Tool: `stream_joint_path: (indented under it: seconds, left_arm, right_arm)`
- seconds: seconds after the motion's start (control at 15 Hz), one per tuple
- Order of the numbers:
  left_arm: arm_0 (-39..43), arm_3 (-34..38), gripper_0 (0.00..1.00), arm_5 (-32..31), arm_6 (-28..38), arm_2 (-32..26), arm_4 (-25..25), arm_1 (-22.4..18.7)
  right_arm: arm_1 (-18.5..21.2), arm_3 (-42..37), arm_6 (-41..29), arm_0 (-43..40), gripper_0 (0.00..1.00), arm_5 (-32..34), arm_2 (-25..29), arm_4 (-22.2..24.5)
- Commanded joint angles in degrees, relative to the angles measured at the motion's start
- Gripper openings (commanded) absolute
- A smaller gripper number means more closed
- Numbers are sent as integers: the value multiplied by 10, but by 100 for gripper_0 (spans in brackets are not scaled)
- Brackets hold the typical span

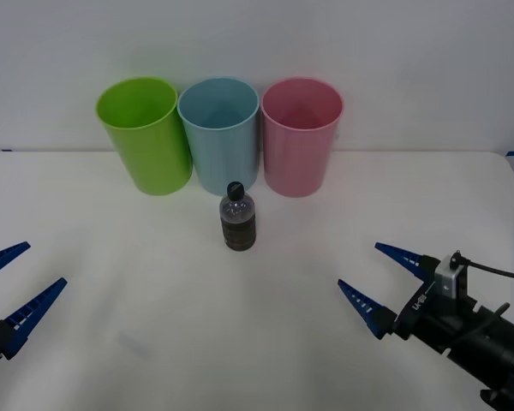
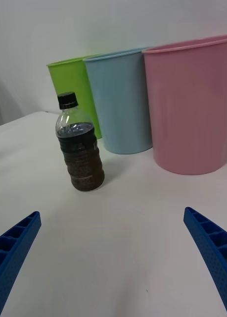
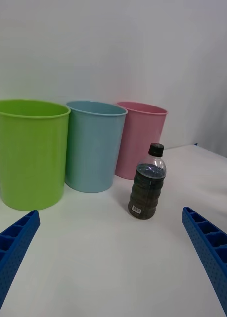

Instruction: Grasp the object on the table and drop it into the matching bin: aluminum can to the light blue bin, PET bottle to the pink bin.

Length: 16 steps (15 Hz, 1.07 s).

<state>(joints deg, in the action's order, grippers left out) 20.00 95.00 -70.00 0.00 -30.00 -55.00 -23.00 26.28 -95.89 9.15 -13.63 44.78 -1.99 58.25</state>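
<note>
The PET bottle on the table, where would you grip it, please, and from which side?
Grip the PET bottle around its ribbed dark body, below the black cap, coming in level from the robot's side. It stands upright and apart from the bins, so its near side is open. The open right gripper probably suits best, being on the pink bin side.
</note>
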Motion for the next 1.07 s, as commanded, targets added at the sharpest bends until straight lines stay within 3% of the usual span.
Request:
stream_joint_path:
  seconds: [0.07, 0.4, 1.07]
  left_arm:
    - [0, 0, 100, 0, 0, 0, 0, 0]
    - [0, 0, 100, 0, 0, 0, 0, 0]
    - [0, 0, 100, 0, 0, 0, 0, 0]
  right_arm:
    - [-1, 0, 11, 19, 100, -46, -44, 0]
    - [-8, 0, 25, 50, 100, -125, -115, 1]
    - [-40, 0, 32, 110, 100, -284, -223, 48]
